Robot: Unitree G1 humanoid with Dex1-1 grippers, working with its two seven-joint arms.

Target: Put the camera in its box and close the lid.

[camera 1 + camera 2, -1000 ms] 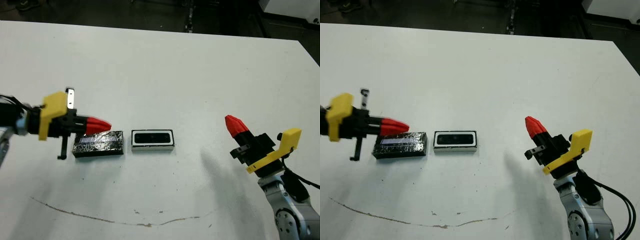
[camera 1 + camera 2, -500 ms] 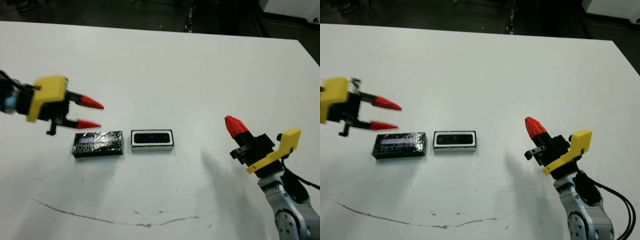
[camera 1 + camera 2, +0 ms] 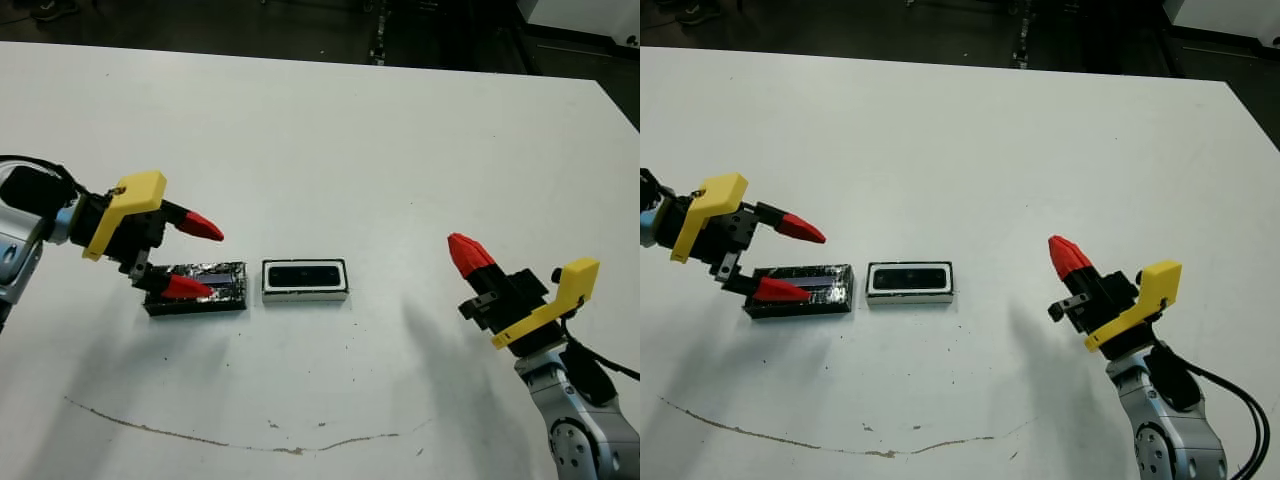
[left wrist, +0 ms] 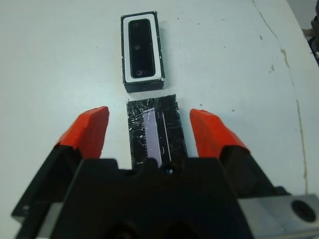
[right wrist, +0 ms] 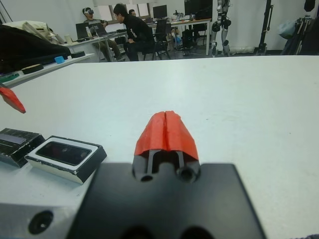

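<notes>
The box [image 3: 305, 293], a shallow tray with a white rim, lies mid-table with the glossy black camera [image 3: 304, 275] lying inside it. Just left of it, end to end, lies the lid [image 3: 218, 279], a crinkly black slab. My left gripper [image 3: 208, 262] is open and hovers over the lid's left end, one red finger on each long side; in the left wrist view the lid [image 4: 155, 132] lies between the fingertips [image 4: 94, 122] without touching them. My right gripper [image 3: 462, 245] is shut on nothing, raised well to the right of the box [image 5: 65, 154].
A thin brown scratch line [image 3: 230, 438] curves across the table near its front edge. People sit at desks [image 5: 129, 30] far beyond the table in the right wrist view.
My left gripper went from shut to open, rose, turned at the wrist and came back down to straddle the lid's left end. Lid, box and right arm stayed still.
</notes>
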